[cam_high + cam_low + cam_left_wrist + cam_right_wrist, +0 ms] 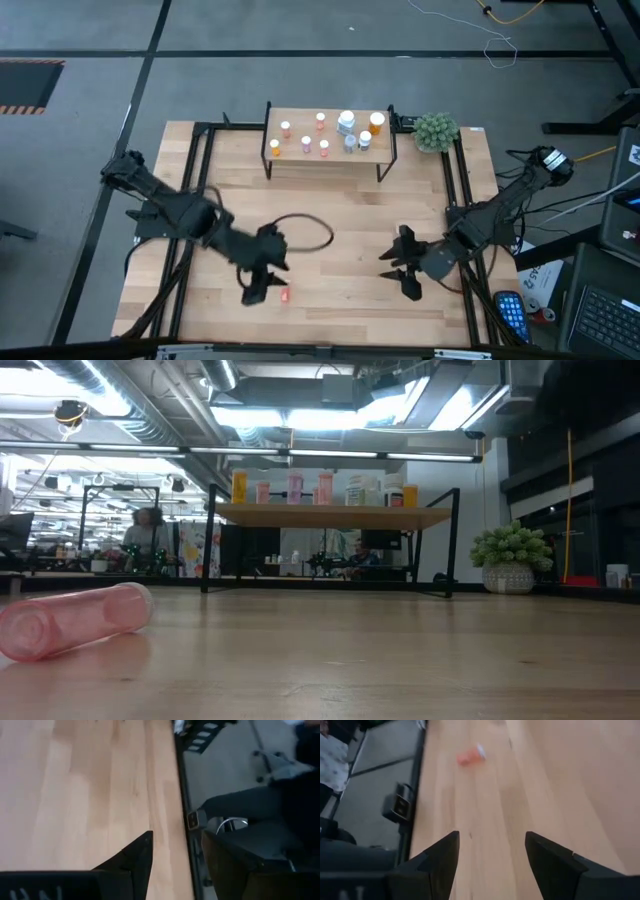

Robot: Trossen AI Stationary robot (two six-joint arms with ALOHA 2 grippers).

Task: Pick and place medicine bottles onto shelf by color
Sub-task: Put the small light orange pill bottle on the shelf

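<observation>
Just beside the open left hand a small pink white-capped medicine bottle lies toppled on the wooden table, probably next for the far light-wood black-legged shelf; right hand moves, open.

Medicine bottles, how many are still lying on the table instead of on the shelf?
1. A single pink bottle lies on its side on the table near the front edge, beside the left gripper. The other bottles stand on the shelf.

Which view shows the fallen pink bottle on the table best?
The low view: the pink bottle lies on its side, close and large. The high and right wrist views show it small; the left wrist view misses it.
</observation>
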